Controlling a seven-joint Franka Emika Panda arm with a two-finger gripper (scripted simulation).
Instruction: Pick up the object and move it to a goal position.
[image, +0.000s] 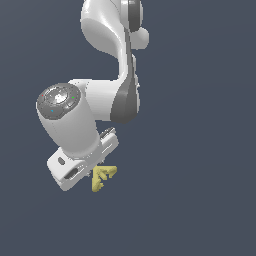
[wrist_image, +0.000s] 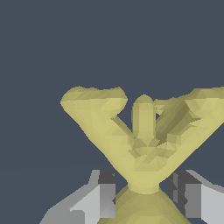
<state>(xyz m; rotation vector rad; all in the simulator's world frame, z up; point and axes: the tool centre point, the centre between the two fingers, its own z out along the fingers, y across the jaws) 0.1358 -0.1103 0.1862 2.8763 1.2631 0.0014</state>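
Exterior view shows only flat dark blue-grey backdrop (image: 200, 150) around the gripper (image: 95, 172) pinching the object (image: 103, 177).

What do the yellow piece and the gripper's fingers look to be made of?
Yellow piece: matte, rigid-looking, maybe plastic; flat facets, no shine. It is a render, so that stays open. Fingers: pale grey bodies with darker grey pads, dull finish, material unclear.
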